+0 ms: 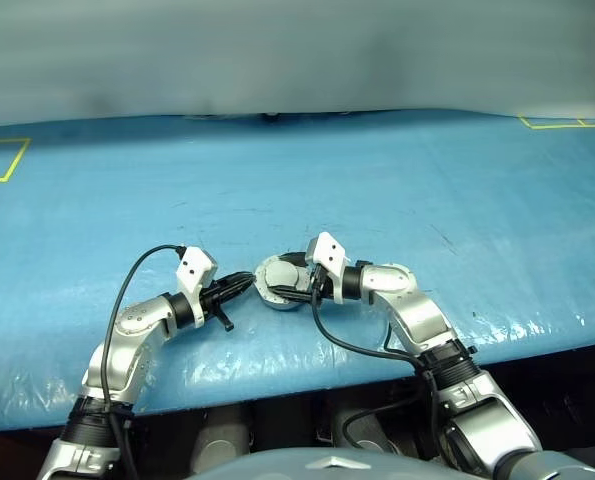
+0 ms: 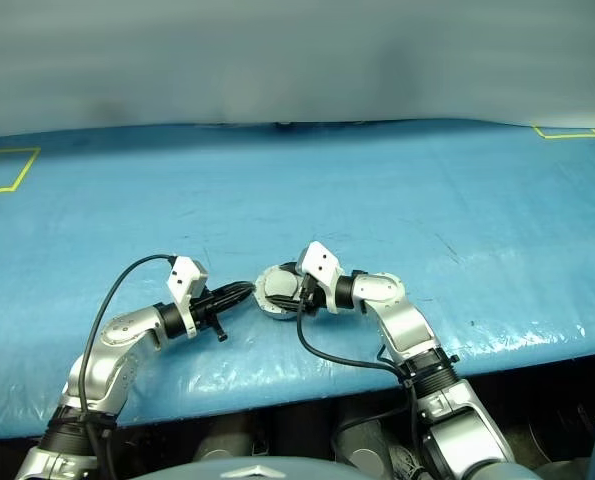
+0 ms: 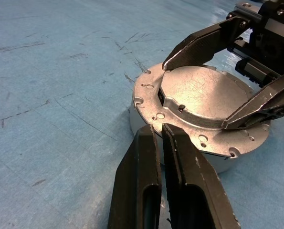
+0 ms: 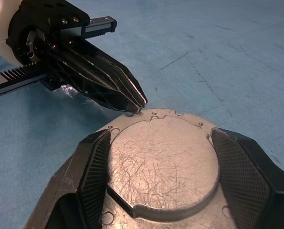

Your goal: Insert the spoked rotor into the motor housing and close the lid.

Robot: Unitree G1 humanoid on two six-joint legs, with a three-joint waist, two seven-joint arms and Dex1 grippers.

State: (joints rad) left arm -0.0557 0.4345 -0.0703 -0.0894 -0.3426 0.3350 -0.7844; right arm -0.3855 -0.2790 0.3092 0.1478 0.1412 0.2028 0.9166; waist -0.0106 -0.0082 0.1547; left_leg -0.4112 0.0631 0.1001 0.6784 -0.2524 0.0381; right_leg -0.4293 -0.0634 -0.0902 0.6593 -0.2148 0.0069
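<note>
The motor housing [image 3: 138, 125] sits on the blue table near its front edge, between my two grippers. The lid [image 3: 204, 93] lies on top of it, plain scratched grey face up. My right gripper [image 4: 161, 136] is shut on the lid, one finger on each side of its raised round centre. My left gripper [image 3: 158, 129] is shut with nothing in it, and its tips touch the lid's notched flange [image 4: 153, 114] on the side opposite the right gripper. The spoked rotor is hidden. The same pair, left gripper [image 1: 247, 281] and housing [image 1: 271, 276], shows in the head views.
The blue scratched table cover [image 1: 377, 180] stretches far behind and to both sides. Yellow tape marks lie at the far left [image 1: 2, 160] and far right [image 1: 557, 124]. The table's front edge [image 1: 307, 385] runs just behind my wrists.
</note>
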